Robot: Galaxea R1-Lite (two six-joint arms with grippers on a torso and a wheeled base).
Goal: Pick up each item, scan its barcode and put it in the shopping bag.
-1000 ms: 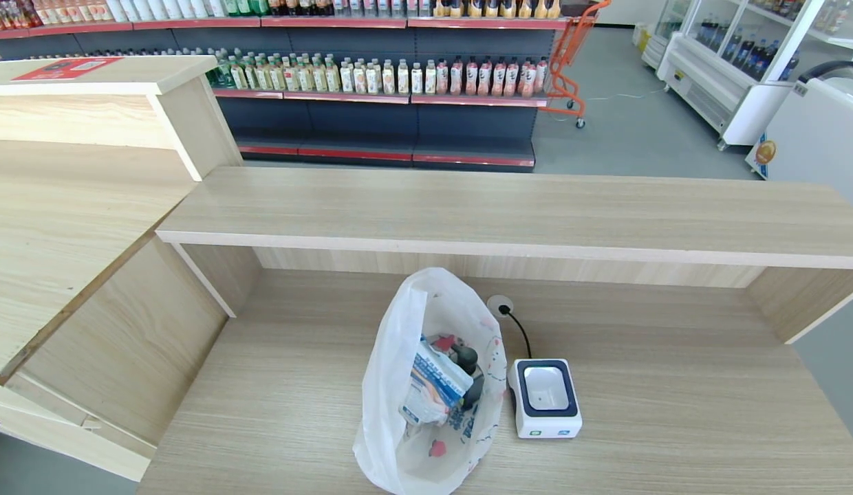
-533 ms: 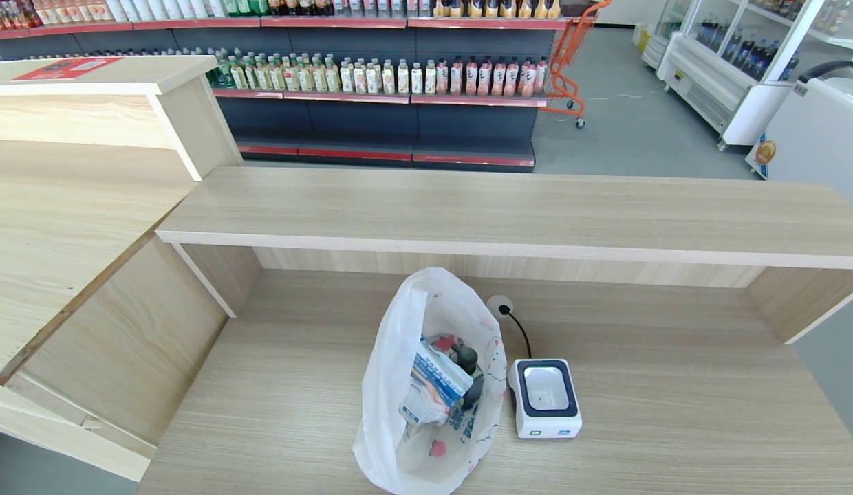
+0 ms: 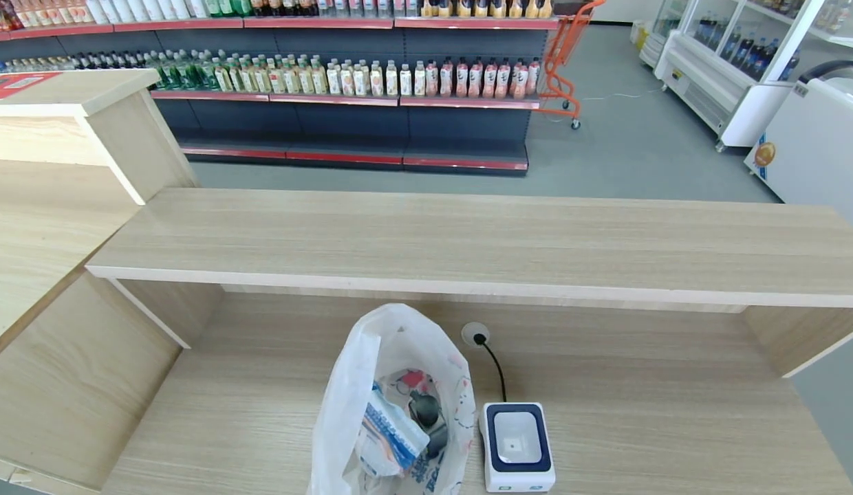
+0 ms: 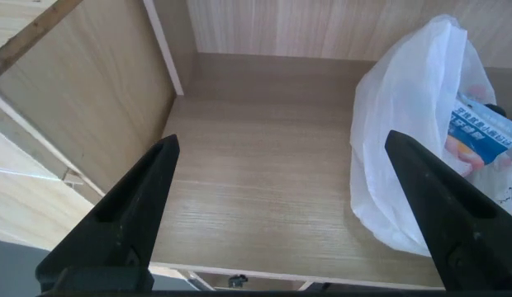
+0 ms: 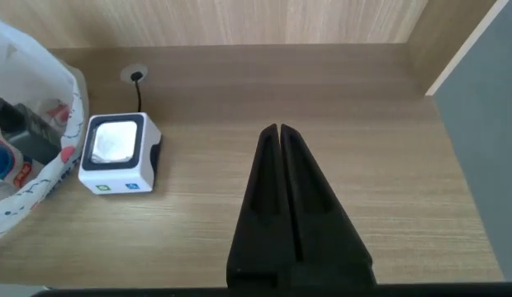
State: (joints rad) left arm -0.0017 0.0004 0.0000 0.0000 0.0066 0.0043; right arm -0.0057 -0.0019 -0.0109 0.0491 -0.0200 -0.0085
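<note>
On counter, shopping bag upright, mouth upward

The shopping bag and the scanner stand just beside each other on the bench, with bare wood open on either side. A raised ledge behind and side panels wall it in.

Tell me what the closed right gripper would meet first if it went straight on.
The right gripper would likely meet the light wooden counter top, or its upright back panel if it clears that; depth is unclear. The white box-shaped barcode scanner stands aside.
</note>
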